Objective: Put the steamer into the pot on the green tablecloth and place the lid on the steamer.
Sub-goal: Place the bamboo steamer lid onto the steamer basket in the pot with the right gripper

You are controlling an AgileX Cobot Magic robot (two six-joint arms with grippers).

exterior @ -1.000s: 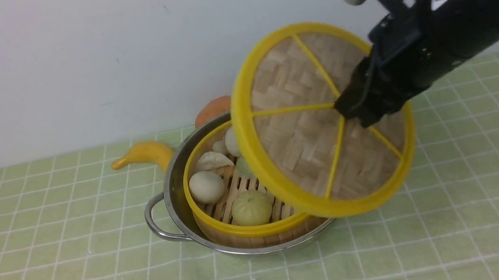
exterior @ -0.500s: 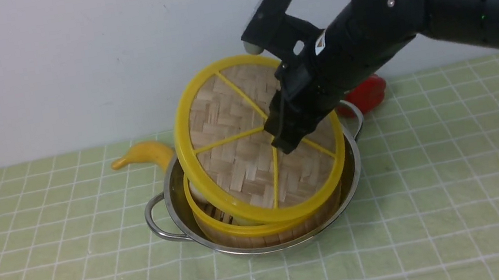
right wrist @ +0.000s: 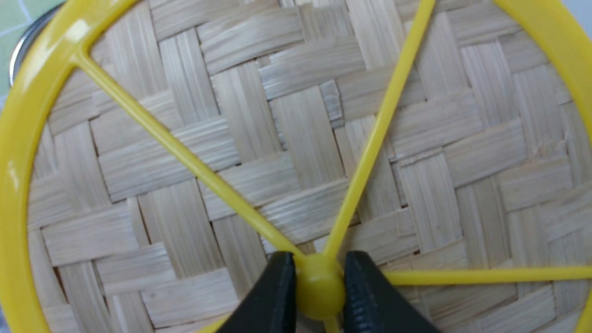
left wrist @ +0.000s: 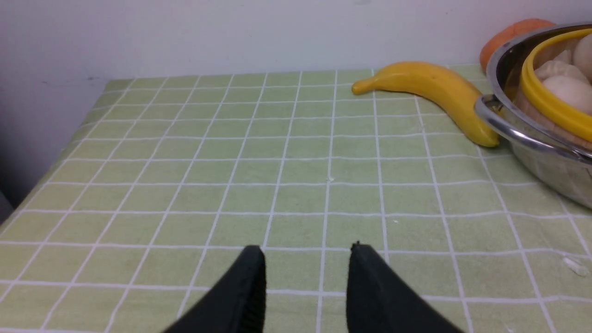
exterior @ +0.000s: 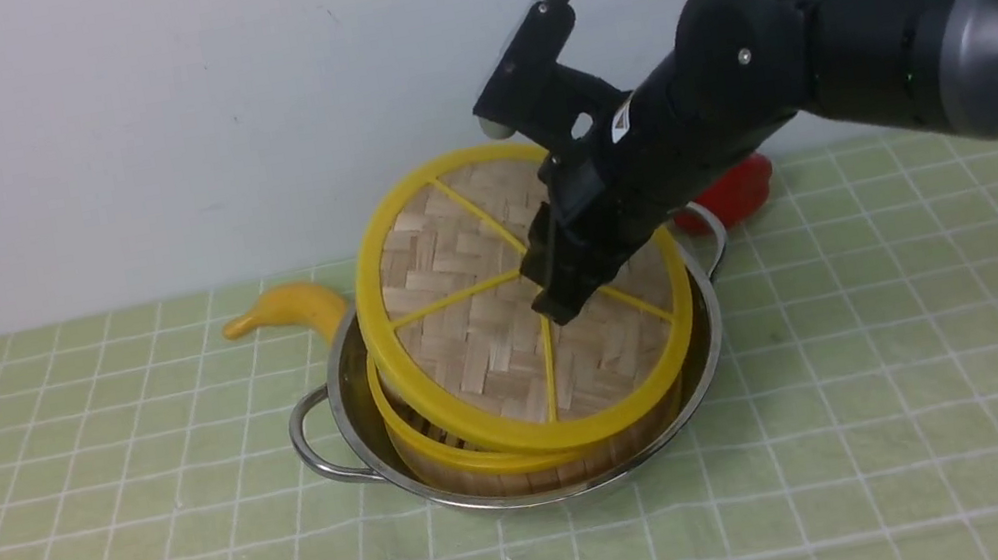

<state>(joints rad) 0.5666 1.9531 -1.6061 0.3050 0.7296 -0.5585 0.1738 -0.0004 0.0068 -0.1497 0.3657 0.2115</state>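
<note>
The shiny pot (exterior: 709, 336) stands on the green tablecloth (exterior: 147, 542) with the steamer (exterior: 448, 459) inside it. The woven lid (exterior: 471, 356) lies tilted over the steamer, its near edge low on the yellow rim and its far edge raised. My right gripper (exterior: 556, 303) is shut on the lid's yellow hub (right wrist: 320, 289), a finger on each side. My left gripper (left wrist: 306, 252) hovers open and empty over bare cloth, left of the pot (left wrist: 532, 152); the steamer's rim (left wrist: 550, 108) and pale buns (left wrist: 571, 92) show there.
A yellow toy banana (exterior: 286, 308) lies against the pot's far left side. Behind the pot sit a red toy (exterior: 737, 187) and an orange one (left wrist: 508, 32). A white wall closes the back of the table. The cloth's left edge (left wrist: 51, 166) drops off.
My right arm has carried the lid leftward and down from beside the pot to over the steamer. The lid now hides the buns and tilts less.
</note>
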